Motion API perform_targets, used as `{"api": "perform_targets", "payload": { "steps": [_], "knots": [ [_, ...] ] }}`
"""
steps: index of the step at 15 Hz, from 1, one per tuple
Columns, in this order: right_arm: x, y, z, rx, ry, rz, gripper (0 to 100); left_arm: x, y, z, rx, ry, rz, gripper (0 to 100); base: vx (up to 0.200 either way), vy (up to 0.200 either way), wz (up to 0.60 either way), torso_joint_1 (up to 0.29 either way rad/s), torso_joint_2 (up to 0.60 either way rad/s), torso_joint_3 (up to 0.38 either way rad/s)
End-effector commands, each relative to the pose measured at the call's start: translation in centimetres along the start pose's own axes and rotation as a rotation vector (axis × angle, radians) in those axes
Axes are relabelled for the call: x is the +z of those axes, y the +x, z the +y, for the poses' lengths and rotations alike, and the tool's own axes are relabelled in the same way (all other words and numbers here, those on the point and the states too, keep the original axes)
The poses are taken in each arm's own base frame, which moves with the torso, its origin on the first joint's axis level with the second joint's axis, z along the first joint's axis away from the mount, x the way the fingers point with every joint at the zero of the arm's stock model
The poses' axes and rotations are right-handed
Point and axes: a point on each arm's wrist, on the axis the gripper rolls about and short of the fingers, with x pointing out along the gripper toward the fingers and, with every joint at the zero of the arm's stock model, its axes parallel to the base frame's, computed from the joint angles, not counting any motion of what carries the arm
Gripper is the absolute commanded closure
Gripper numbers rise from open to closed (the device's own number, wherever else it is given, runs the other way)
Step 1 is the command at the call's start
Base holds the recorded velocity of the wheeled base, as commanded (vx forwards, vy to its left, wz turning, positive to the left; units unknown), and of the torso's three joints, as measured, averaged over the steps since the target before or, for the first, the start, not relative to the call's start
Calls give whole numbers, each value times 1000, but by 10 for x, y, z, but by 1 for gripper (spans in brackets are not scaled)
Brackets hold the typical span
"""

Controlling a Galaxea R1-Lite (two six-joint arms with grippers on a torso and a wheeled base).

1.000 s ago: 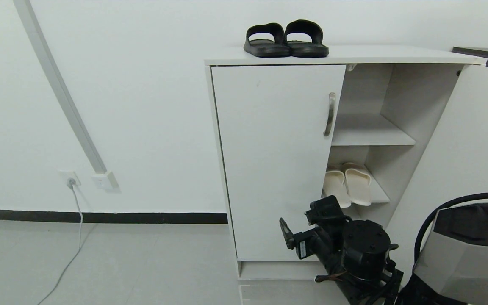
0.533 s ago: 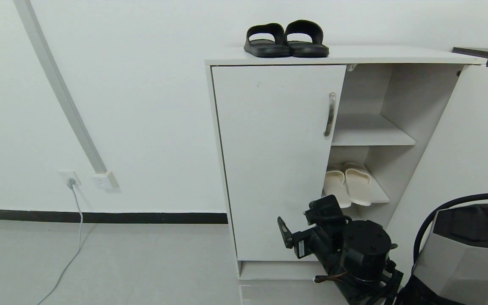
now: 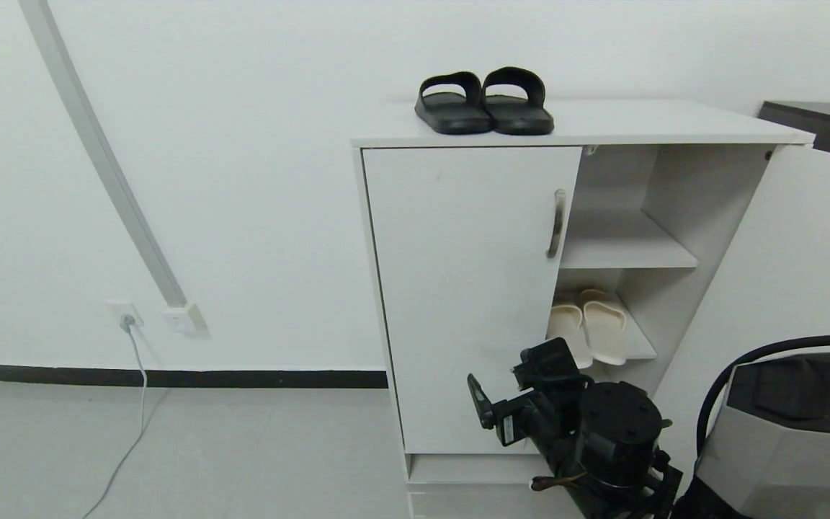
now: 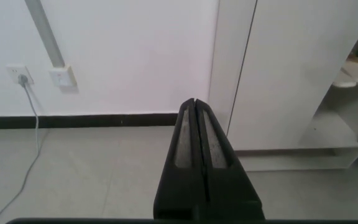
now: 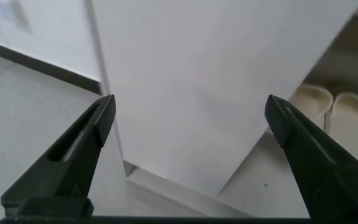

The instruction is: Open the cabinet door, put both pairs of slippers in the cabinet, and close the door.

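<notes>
On top of the cabinet we see the black slippers, side by side, toes toward the wall, above the left door. That door is shut, with its metal handle upright at its inner edge. The right door is swung wide open. Inside, the cream slippers lie as a pair on the lower shelf, partly hidden behind the shut door's edge; the upper shelf sits above them.

We mark the right gripper as spread wide with nothing between its fingers. It is low in front of the shut door's bottom part, facing its panel, and the cream slippers show off to one side past the door edge. We cannot tell whether it touches the door.

We mark the left gripper as pressed fully together, fingers flat against each other and holding nothing. It points toward the floor and wall near the cabinet's left side, well apart from both pairs.

On the wall to the left, a socket has a grey cable running down to the floor.
</notes>
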Motion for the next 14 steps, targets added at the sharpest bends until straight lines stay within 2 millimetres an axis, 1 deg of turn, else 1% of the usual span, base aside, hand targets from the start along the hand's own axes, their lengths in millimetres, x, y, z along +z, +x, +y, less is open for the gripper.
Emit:
{"api": "perform_targets", "payload": {
  "steps": [1,7,14],
  "knots": [
    [-2,0,-1,-3,-3,7,0,0,0,0,0,0,3,100,0,0,0,32,-505,-354],
    [-2,-1,-1,-3,0,8,0,0,0,0,0,0,3,100,0,0,0,120,-467,-343],
    [-3,-2,-2,-4,0,13,0,0,0,0,-1,0,3,100,0,0,0,176,-484,-321]
  ]
}}
